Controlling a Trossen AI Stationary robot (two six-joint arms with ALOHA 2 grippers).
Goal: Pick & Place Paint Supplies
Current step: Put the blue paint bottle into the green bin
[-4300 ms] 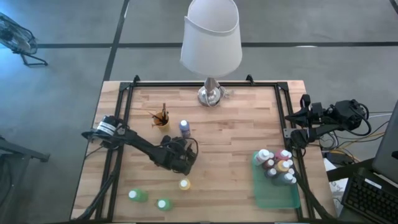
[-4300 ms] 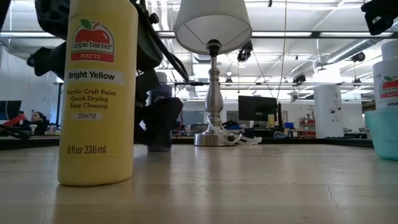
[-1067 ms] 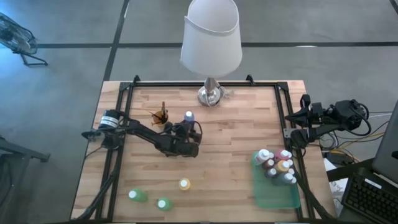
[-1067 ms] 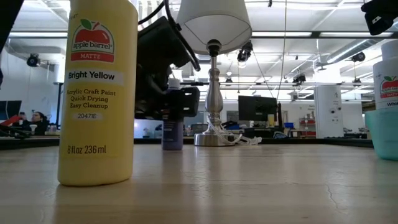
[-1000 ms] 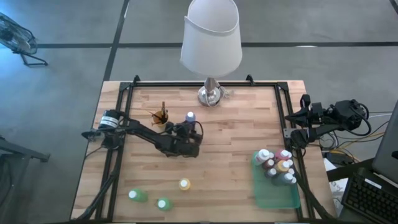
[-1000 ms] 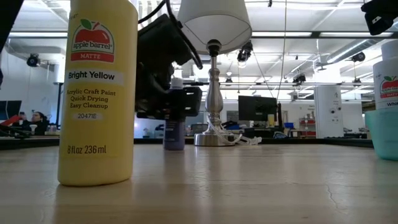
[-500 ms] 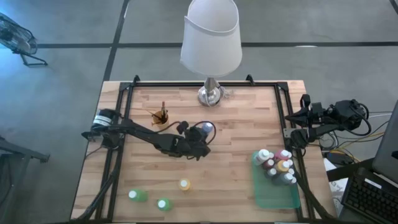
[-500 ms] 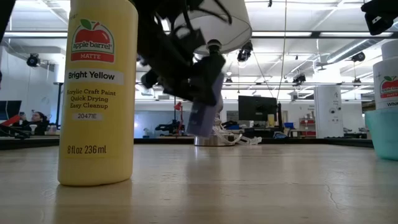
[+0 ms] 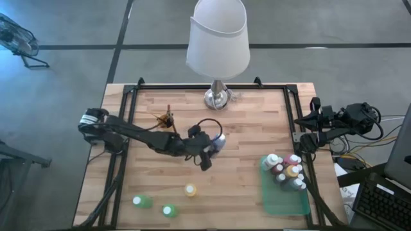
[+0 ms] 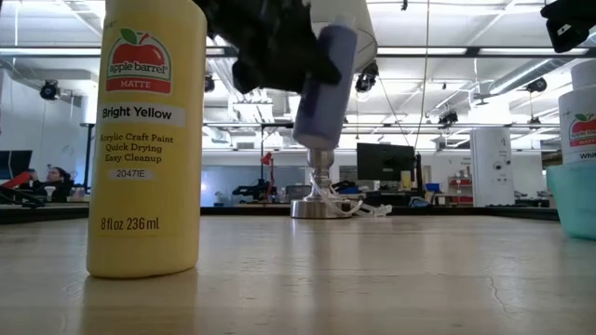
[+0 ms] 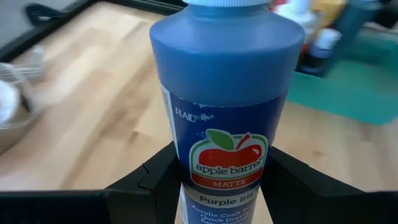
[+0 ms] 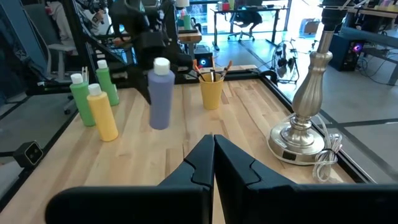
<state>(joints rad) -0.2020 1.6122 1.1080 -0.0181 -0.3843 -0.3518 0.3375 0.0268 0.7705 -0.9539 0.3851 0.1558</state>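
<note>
Left hand (image 9: 213,146) sits mid-frame in the high view, fingers clamped on the purple bottle (image 9: 218,142). Low view: purple bottle (image 10: 321,88) is in the upper centre, clear of the counter (image 10: 372,279) and tilted, with the dark hand gripping its upper part. Left wrist view: bottle (image 11: 227,93) fills the centre, label reads "Purple", dark fingers (image 11: 149,180) flank it on both sides.

Right hand (image 9: 305,128) is parked at the right edge of the high view, beside the counter frame. Right wrist view shows its fingers (image 12: 199,165) pressed together, nothing between them.

Other supplies, high view:
- yellow bottle (image 9: 191,190), lower centre, standing on the counter.
- two green bottles (image 9: 141,201) and (image 9: 168,210), lower left, near each other.
- cluster of bottles (image 9: 286,170) standing in the green tray (image 9: 282,202), lower right.
- brush cup (image 9: 166,120), upper left of centre, just beside the left arm, thin handles sticking out.

Low view: yellow bottle (image 10: 149,140) dominates the left foreground, label "Bright Yellow". Tray edge (image 10: 573,200) and one bottle (image 10: 577,126) show at the far right.

Lamp (image 9: 218,45) stands at the top centre of the counter, white shade over a metal base.
</note>
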